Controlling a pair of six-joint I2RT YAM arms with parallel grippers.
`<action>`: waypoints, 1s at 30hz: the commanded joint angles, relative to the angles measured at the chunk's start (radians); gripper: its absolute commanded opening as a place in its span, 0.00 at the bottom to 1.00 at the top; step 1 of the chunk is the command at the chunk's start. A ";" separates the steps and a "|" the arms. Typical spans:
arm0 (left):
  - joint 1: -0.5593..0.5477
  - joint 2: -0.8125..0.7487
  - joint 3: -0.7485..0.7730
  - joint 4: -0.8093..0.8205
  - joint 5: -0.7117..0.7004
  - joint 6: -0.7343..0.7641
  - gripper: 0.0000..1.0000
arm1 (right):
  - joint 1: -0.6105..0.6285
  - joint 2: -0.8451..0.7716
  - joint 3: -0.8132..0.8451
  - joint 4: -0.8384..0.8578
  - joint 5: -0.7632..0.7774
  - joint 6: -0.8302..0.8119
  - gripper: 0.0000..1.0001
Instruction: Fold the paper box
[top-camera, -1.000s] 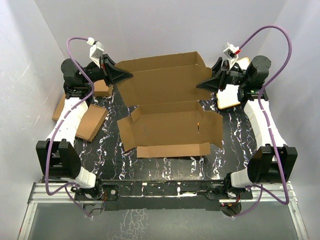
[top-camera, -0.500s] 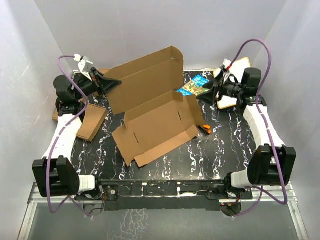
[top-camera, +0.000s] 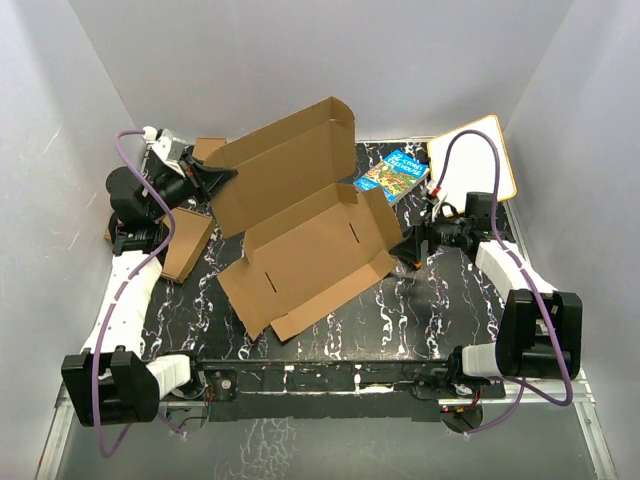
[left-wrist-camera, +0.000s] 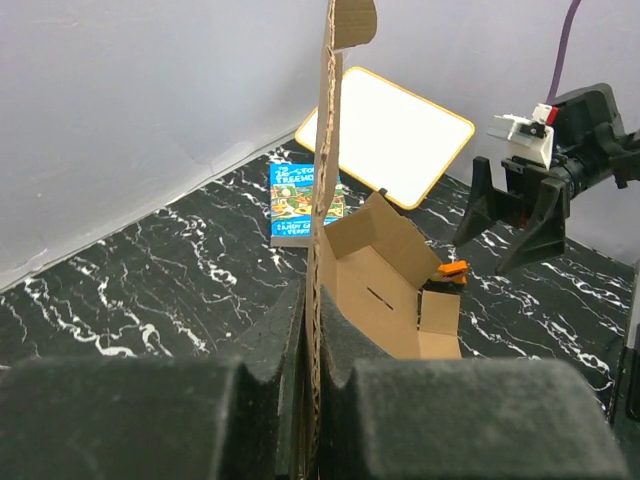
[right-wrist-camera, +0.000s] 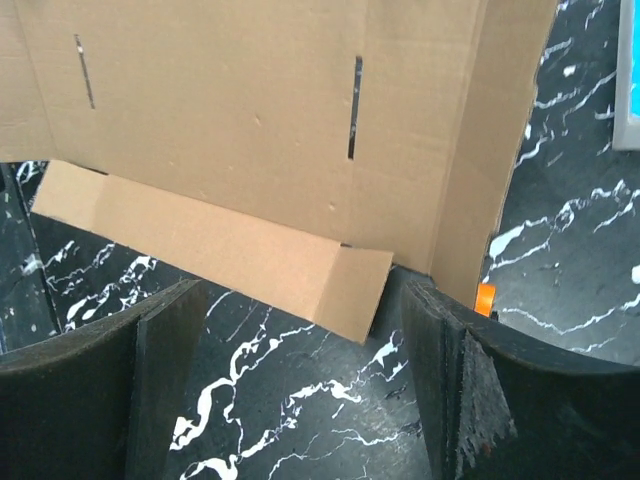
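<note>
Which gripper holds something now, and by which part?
The left gripper pinches the paper box by the edge of its raised panel; the right gripper, open, holds nothing.

The only lettering you'll find is on the cover of the blue book (left-wrist-camera: 292, 205), partly hidden behind the paper box (left-wrist-camera: 385, 295) but large enough to read in part.

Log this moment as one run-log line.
left hand: shut on paper box, raised panel | right hand: open, facing box's right corner, holding nothing | fold: unfinished
</note>
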 joint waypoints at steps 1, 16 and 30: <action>0.000 -0.083 -0.036 -0.059 -0.090 0.060 0.00 | 0.022 0.017 -0.021 0.037 0.092 -0.030 0.82; 0.001 -0.186 -0.122 -0.159 -0.252 0.065 0.00 | 0.087 0.114 0.000 0.052 0.176 0.051 0.52; 0.016 -0.130 0.077 -0.058 -0.364 -0.282 0.00 | -0.075 -0.001 0.015 0.184 -0.051 0.253 0.59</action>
